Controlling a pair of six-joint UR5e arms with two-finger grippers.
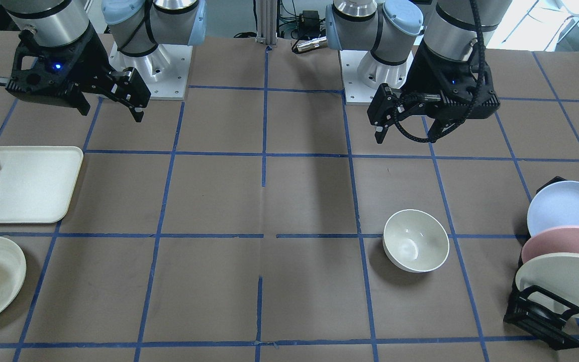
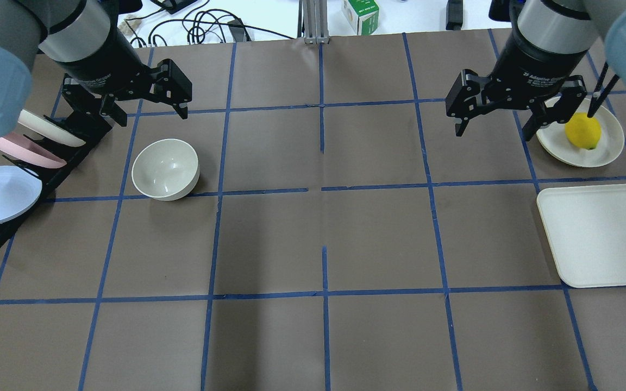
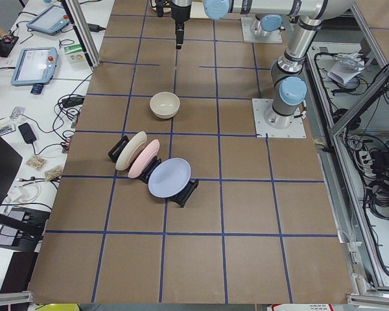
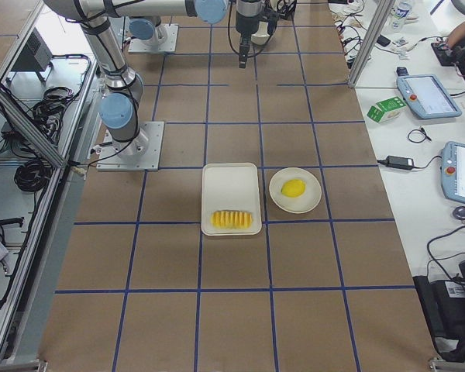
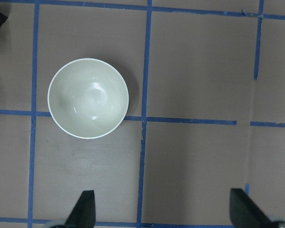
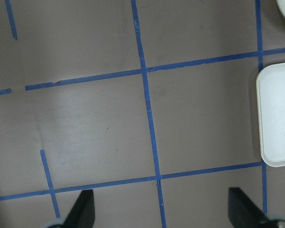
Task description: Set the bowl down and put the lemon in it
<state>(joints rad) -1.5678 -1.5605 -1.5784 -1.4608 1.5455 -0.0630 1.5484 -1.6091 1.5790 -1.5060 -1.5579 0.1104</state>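
Yellow lemon (image 2: 583, 131) smooth, firm, probably slippery: grip across its middle. Left hand (image 2: 153, 113), right hand (image 2: 494, 133) spread, empty.

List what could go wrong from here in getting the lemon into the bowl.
1. The lemon lies on a cream plate, far from the bowl. It is smooth and oval, so it might slip from the open fingers of the right gripper, or roll away once nudged.
2. The bowl stands close to the plate rack, so the left gripper could bump the rack when reaching for the bowl.
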